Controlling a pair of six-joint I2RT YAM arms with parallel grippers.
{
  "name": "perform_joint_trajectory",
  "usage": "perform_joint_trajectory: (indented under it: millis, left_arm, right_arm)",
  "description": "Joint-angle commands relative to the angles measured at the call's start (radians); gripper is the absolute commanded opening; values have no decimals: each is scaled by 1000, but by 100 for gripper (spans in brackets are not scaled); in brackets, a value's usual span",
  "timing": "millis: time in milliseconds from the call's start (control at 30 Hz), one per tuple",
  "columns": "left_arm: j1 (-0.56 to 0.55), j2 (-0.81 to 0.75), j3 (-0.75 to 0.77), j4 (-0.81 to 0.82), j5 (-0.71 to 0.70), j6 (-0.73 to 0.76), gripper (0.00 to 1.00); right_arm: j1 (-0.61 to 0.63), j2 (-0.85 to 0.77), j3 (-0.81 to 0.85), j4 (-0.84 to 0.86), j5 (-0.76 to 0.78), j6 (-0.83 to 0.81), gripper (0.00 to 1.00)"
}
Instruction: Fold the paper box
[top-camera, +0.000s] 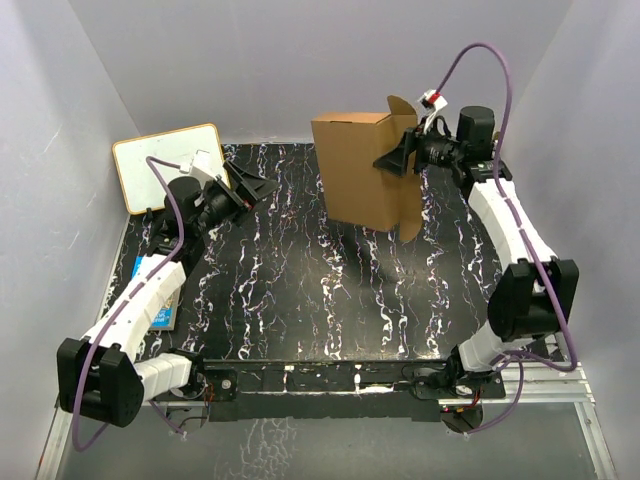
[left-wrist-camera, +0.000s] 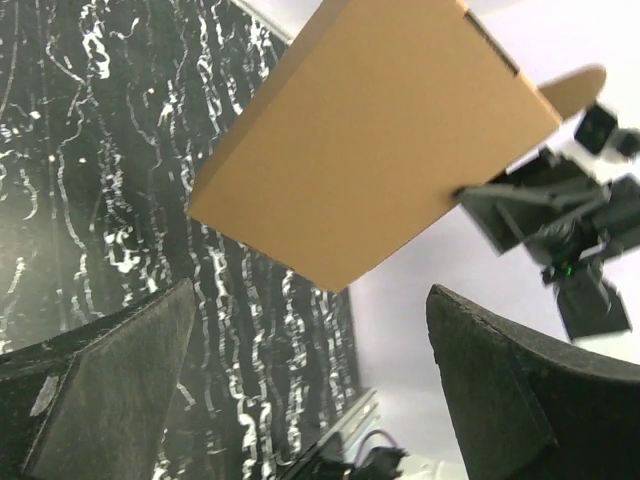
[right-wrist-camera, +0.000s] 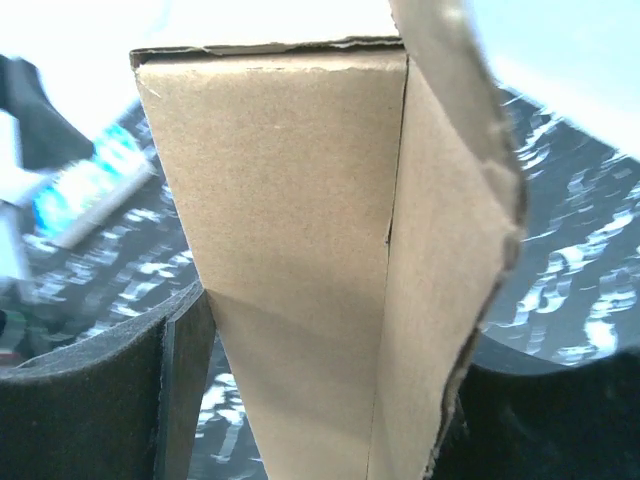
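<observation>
Box (top-camera: 360, 170) held upright at 1 o'clock of table (top-camera: 300, 300), right gripper (top-camera: 402, 158) clamped on its 3 o'clock edge, left gripper (top-camera: 258, 188) wide open, empty, at 10 o'clock: one-sided pinch may let it swing or slip.

One box (top-camera: 358, 170), one white board (top-camera: 165, 160), one book (top-camera: 141, 267), one bench (top-camera: 300, 290). Two arms, a left arm (top-camera: 140, 300) and a right arm (top-camera: 510, 215), each with two fingers (left-wrist-camera: 100, 380).
</observation>
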Motion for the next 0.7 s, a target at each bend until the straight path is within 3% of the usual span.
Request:
perform_joint_trajectory:
  millis: [0, 133, 233, 533, 667]
  left_arm:
    - [4, -50, -58, 40, 55, 195, 97]
    - [3, -47, -82, 27, 112, 266, 97]
    - [3, -38, -97, 2, 138, 291, 97]
    - [3, 4, -128, -22, 187, 222, 95]
    - [1, 45, -126, -20, 206, 191, 92]
  right_arm:
    - [-44, 80, -57, 266, -306, 532, 41]
    - [-45, 123, -233, 544, -338, 811, 41]
    - [-41, 172, -320, 651, -338, 952, 42]
    - [6, 323, -465, 674, -246, 1040, 42]
    - [28, 362, -492, 640, -203, 992, 46]
